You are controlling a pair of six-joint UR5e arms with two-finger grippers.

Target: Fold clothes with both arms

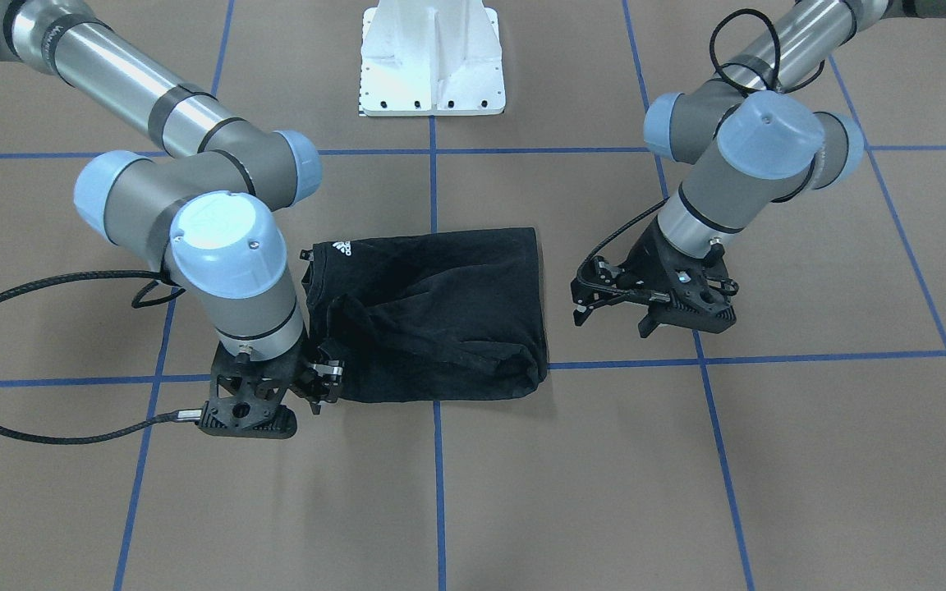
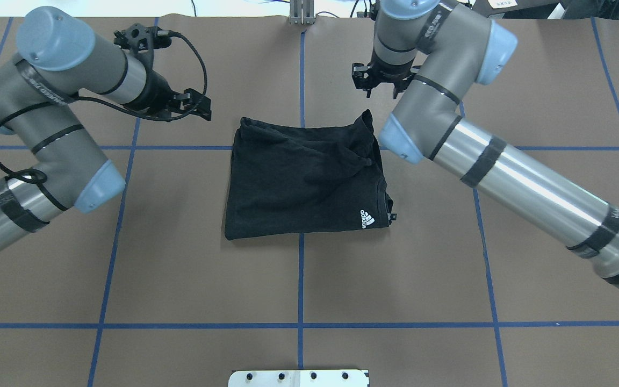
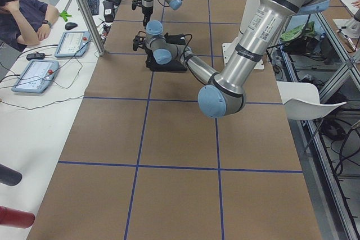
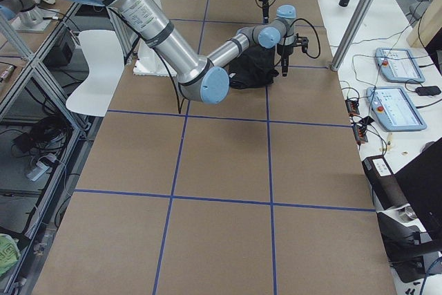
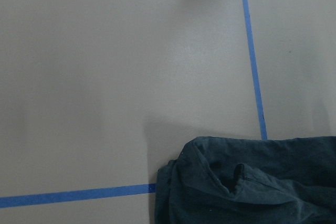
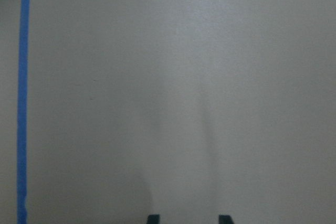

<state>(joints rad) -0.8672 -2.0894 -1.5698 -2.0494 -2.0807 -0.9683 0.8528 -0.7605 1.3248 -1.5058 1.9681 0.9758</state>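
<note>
I find the black T-shirt [image 2: 304, 183] lying in a rough folded rectangle at the centre of the desk [image 2: 180, 269]. The right gripper [image 2: 380, 88] hangs by its far right corner, jaws apart. The left gripper [image 1: 611, 322] stands off its left side, jaws apart.

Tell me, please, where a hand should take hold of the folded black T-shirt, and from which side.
Probably the bunched far-right corner of the T-shirt, from above, beside the right hand: the cloth stands up in ridges there, while the near edge lies flat.
</note>
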